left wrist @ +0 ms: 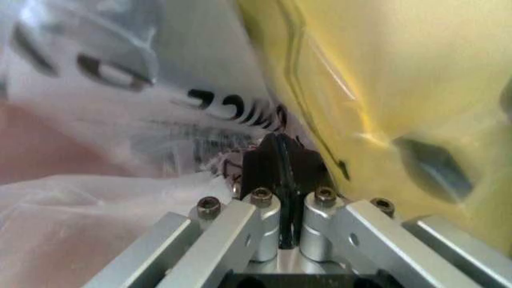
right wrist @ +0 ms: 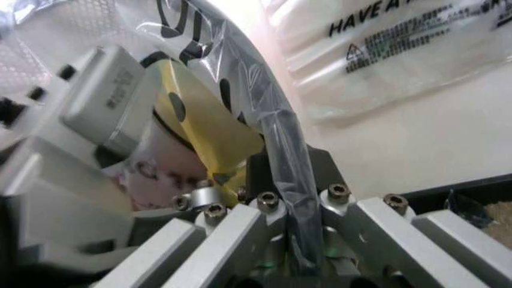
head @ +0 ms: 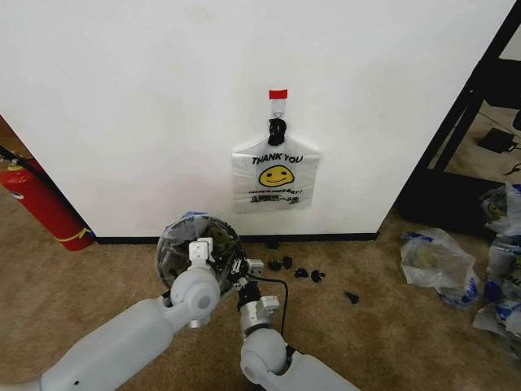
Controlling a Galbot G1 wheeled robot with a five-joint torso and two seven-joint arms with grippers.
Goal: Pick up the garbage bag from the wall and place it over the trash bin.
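Even, bright room light washes the wall (head: 122, 98) almost shadowless in the head view. Both wrist views are soft with closeness: the garbage bag (left wrist: 144, 78) smears out of focus, its film carrying white glare streaks, the print blurred.

See-through garbage bag (head: 198, 252) draped over the trash bin (head: 167, 269) beside the white wall (head: 146, 106).

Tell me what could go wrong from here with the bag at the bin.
1. The left gripper and the right gripper are both shut on thin film of the garbage bag. Pulling them apart could tear it.
2. The right gripper pinches a twisted strip, which may snag on its fingers at release and drag the bag off the trash bin.
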